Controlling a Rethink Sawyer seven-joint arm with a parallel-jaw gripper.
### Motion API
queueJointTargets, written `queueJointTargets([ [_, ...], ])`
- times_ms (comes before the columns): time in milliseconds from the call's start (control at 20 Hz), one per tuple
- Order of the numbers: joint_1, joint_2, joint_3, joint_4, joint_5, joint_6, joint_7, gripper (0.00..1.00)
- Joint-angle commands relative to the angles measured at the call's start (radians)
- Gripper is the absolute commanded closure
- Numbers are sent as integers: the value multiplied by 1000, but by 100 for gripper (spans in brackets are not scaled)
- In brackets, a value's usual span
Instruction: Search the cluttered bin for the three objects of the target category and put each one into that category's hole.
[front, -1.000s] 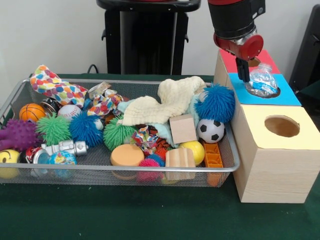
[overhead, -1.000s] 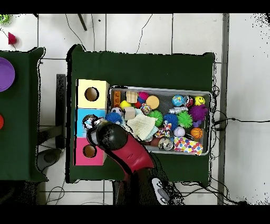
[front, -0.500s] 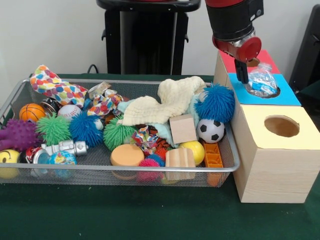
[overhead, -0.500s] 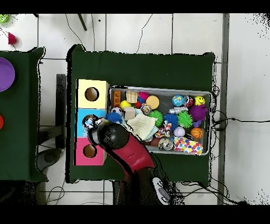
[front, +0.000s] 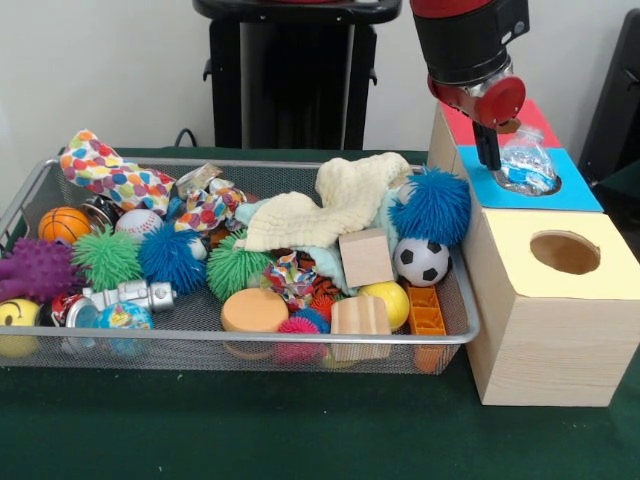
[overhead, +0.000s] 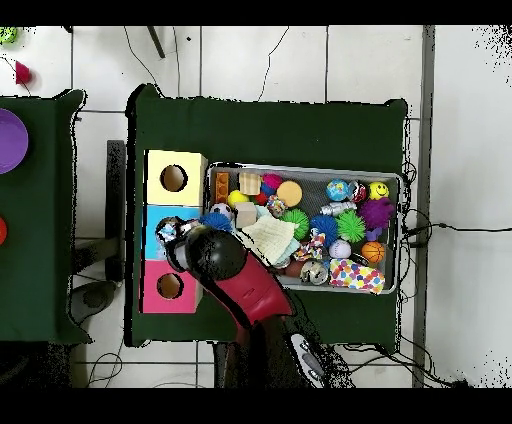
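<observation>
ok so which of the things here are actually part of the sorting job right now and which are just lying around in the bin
In the job:
- gripper
- crinkly plastic bag, sitting in the blue hole
- wooden box with red, blue and yellow holes

Lying about in the wire bin:
- soccer ball
- cream cloth
- wooden cubes
- spiky balls

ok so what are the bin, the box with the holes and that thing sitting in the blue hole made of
Bin: silvery wire mesh, you see through its walls. Box: pale wood with visible grain, tops painted. Thing in the blue hole: looks like crinkly clear plastic, glossy, perhaps a bag.
</observation>
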Motion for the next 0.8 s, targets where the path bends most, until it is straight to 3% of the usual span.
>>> queueJointTargets([
  [50,-67,58,218,45,132,-128,144,100],
  [600,-138,81,309,54,107,-188,156,100],
  [800,-124,83,280,38,71,-180,161,100],
])
